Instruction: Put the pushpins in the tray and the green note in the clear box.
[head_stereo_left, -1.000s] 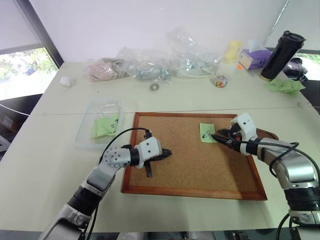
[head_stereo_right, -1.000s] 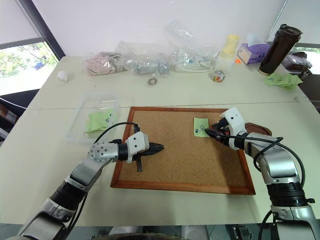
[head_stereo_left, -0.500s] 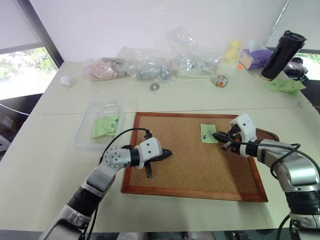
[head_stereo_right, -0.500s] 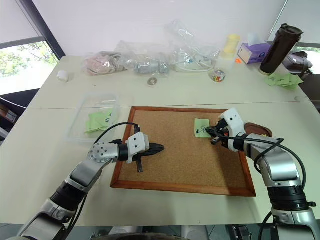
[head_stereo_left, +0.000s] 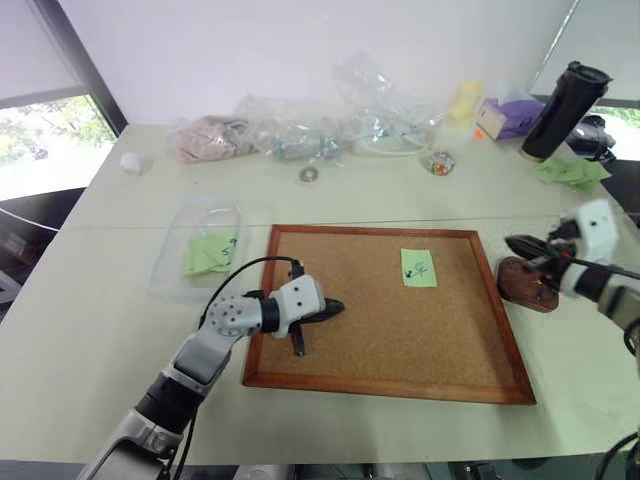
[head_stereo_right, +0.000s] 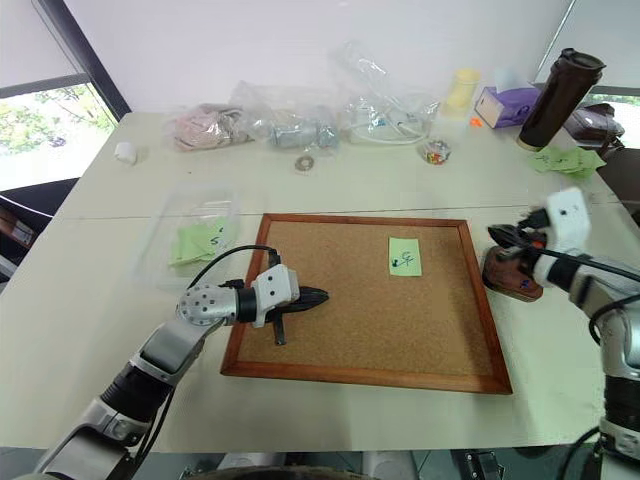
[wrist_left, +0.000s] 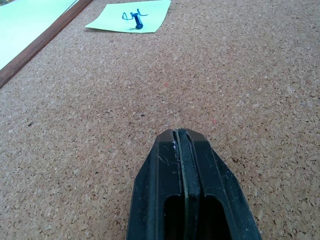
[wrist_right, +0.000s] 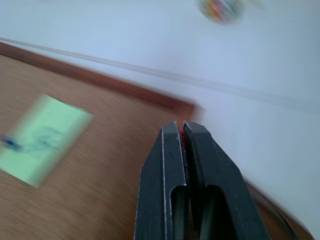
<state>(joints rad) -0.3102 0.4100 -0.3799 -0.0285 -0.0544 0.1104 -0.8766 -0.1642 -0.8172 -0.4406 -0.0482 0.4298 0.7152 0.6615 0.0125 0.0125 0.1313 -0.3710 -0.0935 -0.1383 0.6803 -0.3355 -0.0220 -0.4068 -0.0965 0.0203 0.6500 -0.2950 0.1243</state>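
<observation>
Worktop (head_stereo_left: 120, 330) carries a cork board (head_stereo_left: 390, 345) near our front edge. On it our green note (head_stereo_left: 418, 268) lies pinned; tray (head_stereo_left: 525, 285) sits beside the board's right edge, under our right pincer (head_stereo_left: 515, 243), clamped together, seemingly on a red pushpin (wrist_right: 185, 142). Left pincer (head_stereo_left: 335, 308) pressed together, empty.

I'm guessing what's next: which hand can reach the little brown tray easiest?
Right, probably: the right hand hangs by the small dark reddish-brown tray; the left hand sits across the wood-framed cork board.
</observation>
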